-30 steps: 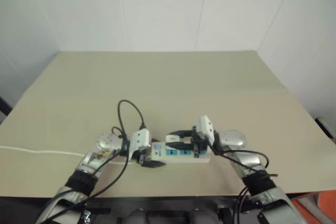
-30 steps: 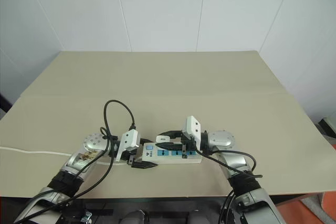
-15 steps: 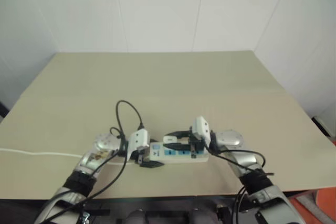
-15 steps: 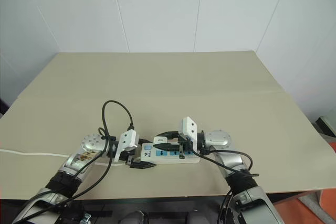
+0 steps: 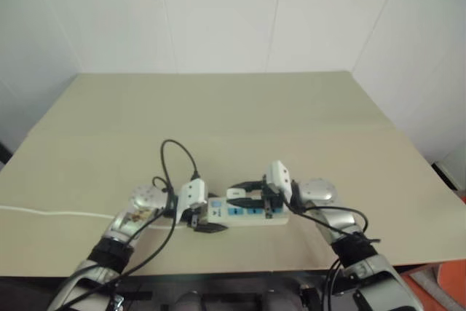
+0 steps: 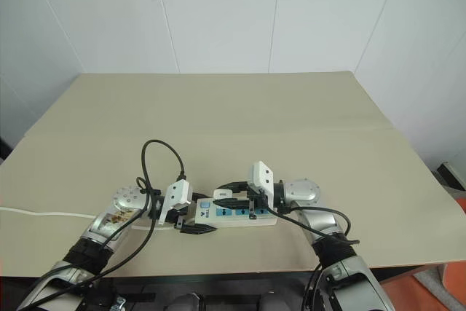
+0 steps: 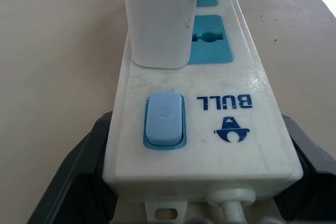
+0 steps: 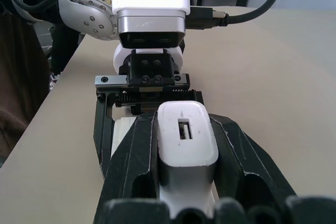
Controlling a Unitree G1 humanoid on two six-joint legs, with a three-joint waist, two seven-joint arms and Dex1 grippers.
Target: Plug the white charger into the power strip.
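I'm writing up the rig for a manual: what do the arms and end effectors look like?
Silver metal arms with black wrist cuffs and loose black cables. Each end effector, left and right, has two black fingers, a round silver wrist joint and a white boxy camera module on top.

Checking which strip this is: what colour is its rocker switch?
Light blue switch on the white power strip, clearest in left wrist view.

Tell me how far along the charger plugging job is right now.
Done: the left gripper is clamped on the switch end of the power strip, steadying it on the table. In hand: the right gripper is shut on the white charger, which stands upright on the strip by its first blue socket. Left: I can't see whether the prongs are fully seated; then release.
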